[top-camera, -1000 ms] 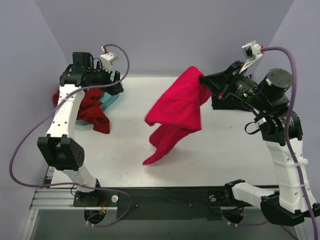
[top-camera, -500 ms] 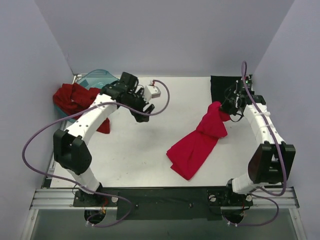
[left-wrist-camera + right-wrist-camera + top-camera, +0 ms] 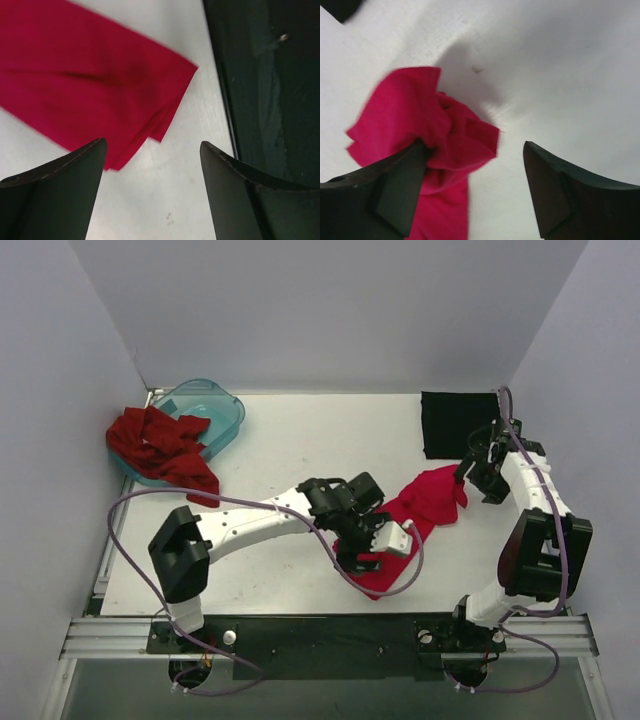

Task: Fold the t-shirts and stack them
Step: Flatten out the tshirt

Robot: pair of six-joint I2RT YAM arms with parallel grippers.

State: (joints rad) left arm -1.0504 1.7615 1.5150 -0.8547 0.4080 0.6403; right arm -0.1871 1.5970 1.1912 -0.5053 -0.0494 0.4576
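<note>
Matt crimson-pink cloth tee [image 3: 432,492], translucent teal plastic tub [image 3: 215,405], smooth white table [image 3: 300,440]

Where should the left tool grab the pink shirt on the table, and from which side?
Probably the near end of the pink shirt, from straight above with the left tool: its layered edges lie flat on the table there, while the end by the right tool is bunched.

White tabletop boxed in by plain lavender-grey walls.
The tabletop [image 3: 280,440] is matte white and evenly lit, with soft shadows. Bare walls [image 3: 330,310] rise on the left, back and right sides. A ribbed metal rail [image 3: 105,642] and a dark strip [image 3: 330,632] run along the near edge.
</note>
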